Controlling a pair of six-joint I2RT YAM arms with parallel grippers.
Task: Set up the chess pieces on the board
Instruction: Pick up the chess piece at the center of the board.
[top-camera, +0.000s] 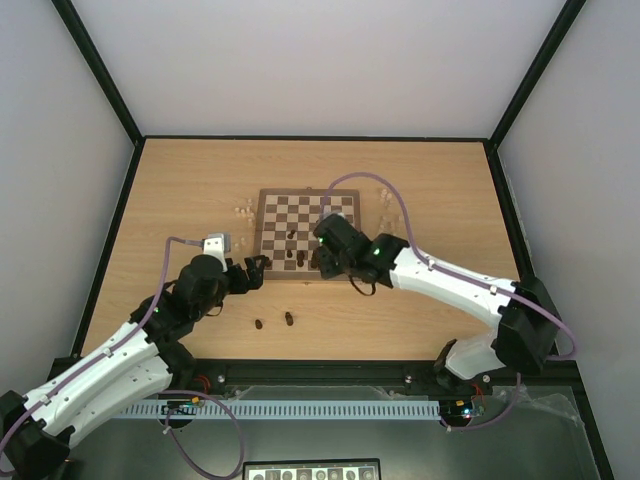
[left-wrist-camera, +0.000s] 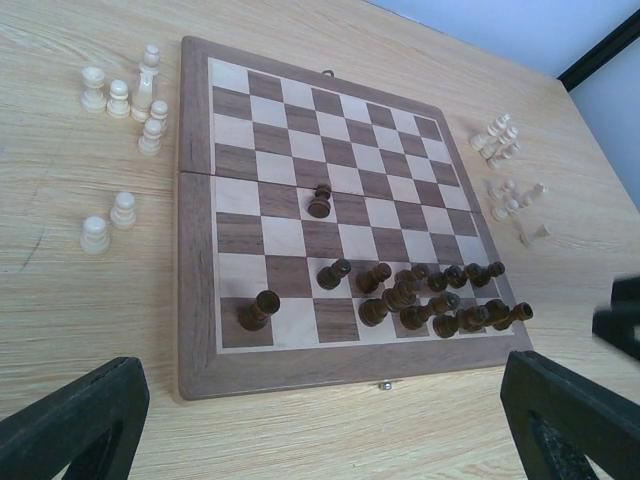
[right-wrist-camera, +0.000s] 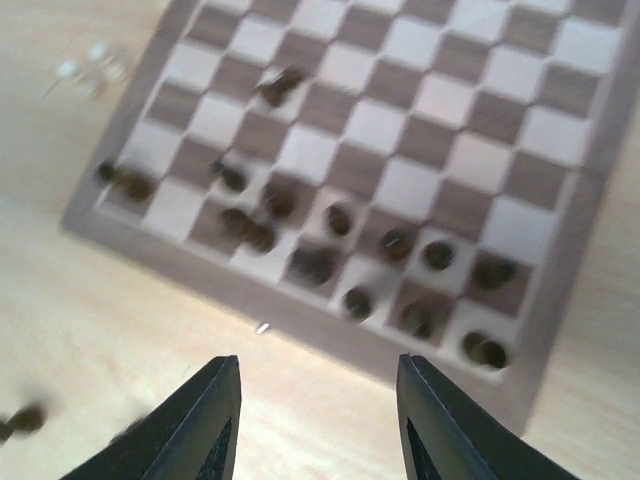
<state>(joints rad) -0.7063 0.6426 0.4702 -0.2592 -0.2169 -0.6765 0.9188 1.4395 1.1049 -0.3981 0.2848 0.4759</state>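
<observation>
The left arm reaches forward and low. Its left hand sits just off the board's near left corner, with the fingers spread wide and nothing in them. The right arm bends in from the right, and its right hand hangs tilted down over the board's near right border, fingers parted and released, gripping nothing. The board lies mid-tabletop, somewhat nearer the far edge. On it three dark chess pieces sit singly, and a crowd fills its near right squares, packed too tightly to count. Two more dark ones rest on the tabletop toward the near edge. Eight cream chess pieces stand off the board toward the tabletop's left edge. Others lie heaped toward the right edge, too jumbled to count.
</observation>
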